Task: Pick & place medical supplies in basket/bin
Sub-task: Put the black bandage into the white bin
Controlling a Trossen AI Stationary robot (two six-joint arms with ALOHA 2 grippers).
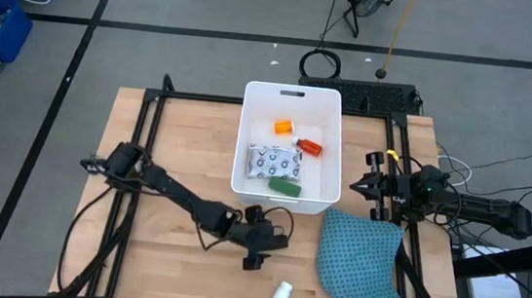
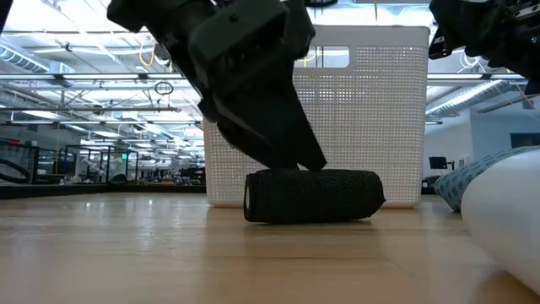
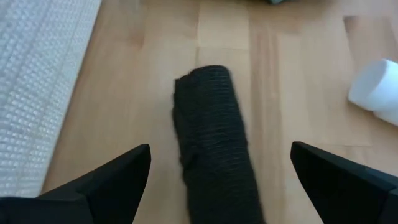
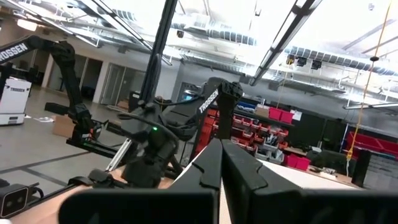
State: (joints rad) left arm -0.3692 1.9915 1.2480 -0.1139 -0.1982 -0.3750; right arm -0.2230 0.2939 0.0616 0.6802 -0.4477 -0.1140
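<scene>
The black oblong piece (image 3: 214, 143) lies on its side on the wooden table, just in front of the white tub (image 1: 247, 137). My left gripper (image 3: 227, 180) is open and low over it, one finger on either side, both apart from it. In the tub lie the orange vial (image 1: 283, 126), the small red bottle (image 1: 309, 146), the white dark-dotted packet (image 1: 273, 159) and the green oblong (image 1: 284, 184). The small white bottle (image 1: 281, 293) lies on the table near the near edge. My right gripper (image 1: 370, 188) is shut and waits right of the tub.
The teal blue cloth (image 1: 363, 261) lies on the table's right near part, close to the white bottle. In the low view the tub's perforated wall (image 2: 380, 101) stands right behind the black piece (image 2: 312, 196). Bare wood stretches on both sides of the left arm.
</scene>
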